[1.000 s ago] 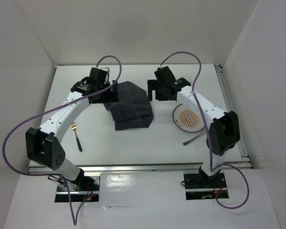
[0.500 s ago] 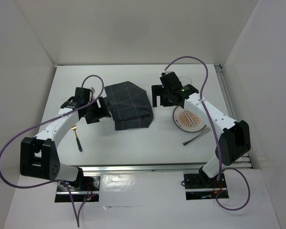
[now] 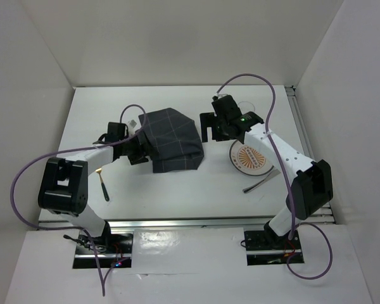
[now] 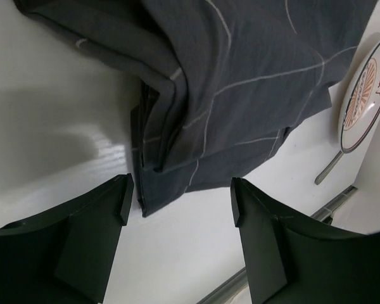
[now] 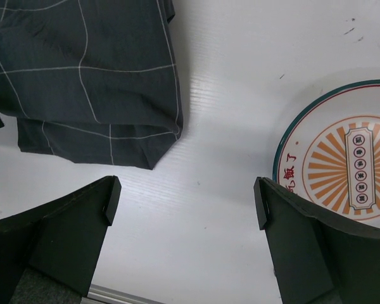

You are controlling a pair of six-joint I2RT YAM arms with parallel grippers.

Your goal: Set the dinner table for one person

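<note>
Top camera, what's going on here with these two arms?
Two robot arms are setting a white table. The left end effector is open at the left side of a folded dark checked cloth, not gripping it. The right end effector is open over bare table between cloth and patterned plate. A gold-headed utensil and a grey utensil lie untouched.

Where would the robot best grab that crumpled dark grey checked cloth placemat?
Probably the stacked corner of the dark grey checked cloth placemat nearest the left gripper, coming low from the left: folded layers end there in a lip its open jaws could pinch.
</note>
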